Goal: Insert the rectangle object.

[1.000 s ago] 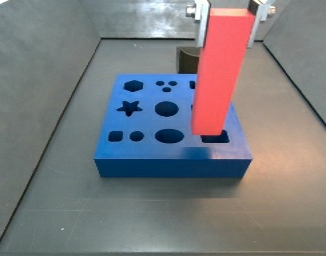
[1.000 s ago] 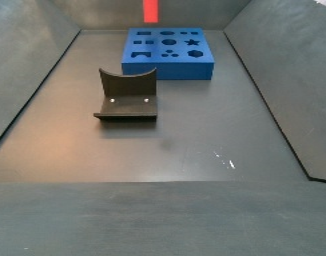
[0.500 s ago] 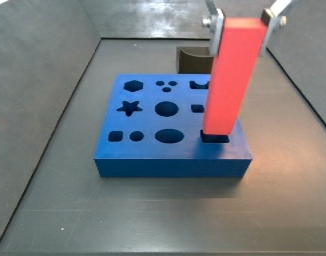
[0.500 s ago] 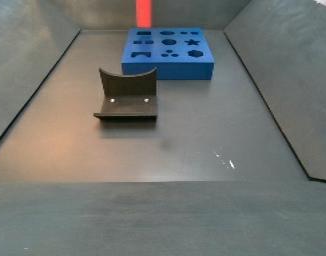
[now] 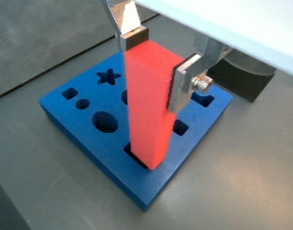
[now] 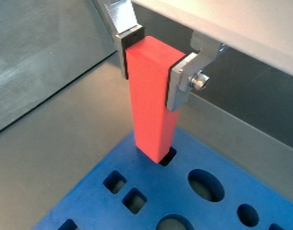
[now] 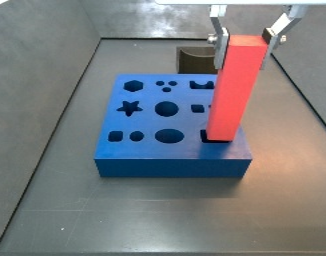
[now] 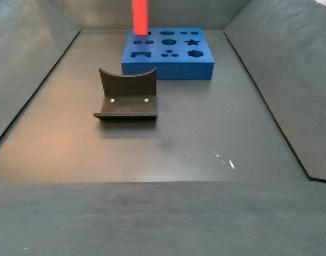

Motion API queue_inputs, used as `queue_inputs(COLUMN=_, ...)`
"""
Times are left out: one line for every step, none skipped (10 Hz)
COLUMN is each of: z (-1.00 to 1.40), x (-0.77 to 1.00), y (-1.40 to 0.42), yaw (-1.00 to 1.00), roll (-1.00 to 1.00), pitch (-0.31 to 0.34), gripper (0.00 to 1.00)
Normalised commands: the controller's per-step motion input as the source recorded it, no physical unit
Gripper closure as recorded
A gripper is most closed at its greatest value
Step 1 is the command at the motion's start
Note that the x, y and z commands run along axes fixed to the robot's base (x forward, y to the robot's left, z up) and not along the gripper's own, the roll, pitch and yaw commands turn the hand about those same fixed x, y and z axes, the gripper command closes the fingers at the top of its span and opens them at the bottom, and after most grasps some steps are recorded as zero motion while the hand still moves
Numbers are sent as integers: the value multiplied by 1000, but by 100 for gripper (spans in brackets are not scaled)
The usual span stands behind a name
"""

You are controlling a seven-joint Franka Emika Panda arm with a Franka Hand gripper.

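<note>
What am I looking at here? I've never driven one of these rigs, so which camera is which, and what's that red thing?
It is one robot arm whose two-finger hand sits above the blue block. Two pictures come from cameras on the arm's wrist, looking down past the silver fingers. Two come from cameras fixed beside the table. The hand's fingers are against the red rectangle object, an upright bar whose lower end is over a rectangular hole at a corner of the blue block. That block has other shaped holes. The dark fixture stands apart on the floor.
</note>
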Motion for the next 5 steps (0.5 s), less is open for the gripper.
queue_inputs(z=-60, x=0, y=-31, yaw=180, roll=0, pitch=0, gripper=100)
queue_inputs(z=-123, x=-269, y=0, yaw=6, roll=1, pitch=0, gripper=100)
queue_inputs(z=-177, x=-271, y=0, yaw=14, roll=0, pitch=0, gripper=100)
queue_inputs(z=-214, x=-223, y=0, yaw=60, roll=3, pitch=0, gripper=100)
queue_inputs(z=-243, x=-217, y=0, yaw=140, roll=50, pitch=0, gripper=100)
